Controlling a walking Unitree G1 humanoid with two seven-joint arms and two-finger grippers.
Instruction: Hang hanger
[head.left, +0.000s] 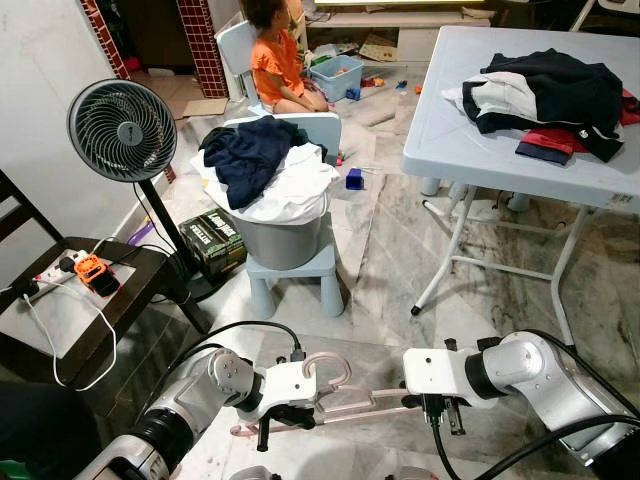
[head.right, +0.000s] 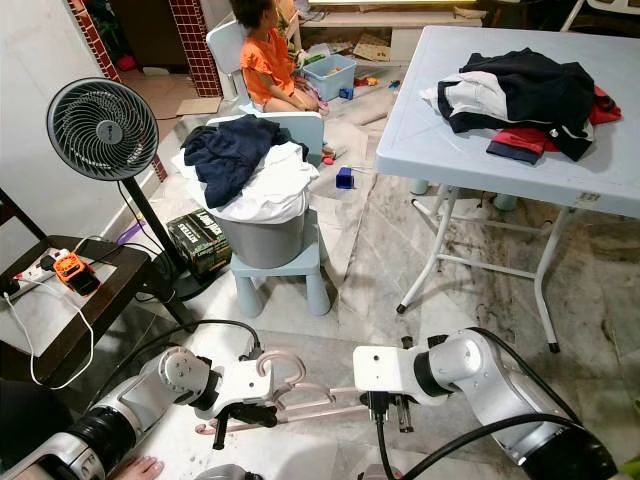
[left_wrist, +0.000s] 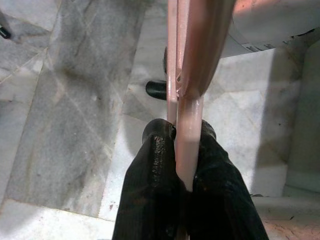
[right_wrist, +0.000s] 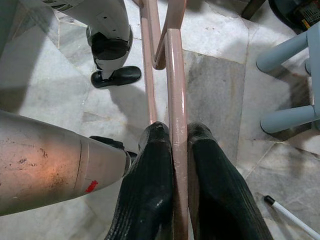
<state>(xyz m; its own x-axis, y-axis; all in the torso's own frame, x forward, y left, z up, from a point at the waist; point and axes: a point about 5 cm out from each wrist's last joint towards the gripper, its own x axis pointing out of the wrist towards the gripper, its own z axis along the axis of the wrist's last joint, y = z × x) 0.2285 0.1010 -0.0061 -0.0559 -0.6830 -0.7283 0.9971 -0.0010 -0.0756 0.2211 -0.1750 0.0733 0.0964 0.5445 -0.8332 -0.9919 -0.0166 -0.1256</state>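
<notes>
Hanger (head.left: 335, 398): pink, thin-barred, hook uppermost; held level low over the marble floor (head.left: 390, 250), at 6 o'clock in the head views. Left gripper (head.left: 278, 418) clamped near the hook, right gripper clamped on one end of the bar. Judged light, stiff, smooth and somewhat slippery, unlikely to break. Best held on the straight bar near the shoulders, hook left free. Laundry bucket (head.left: 282, 235) at 12 o'clock, table (head.left: 470, 120) at 2.
</notes>
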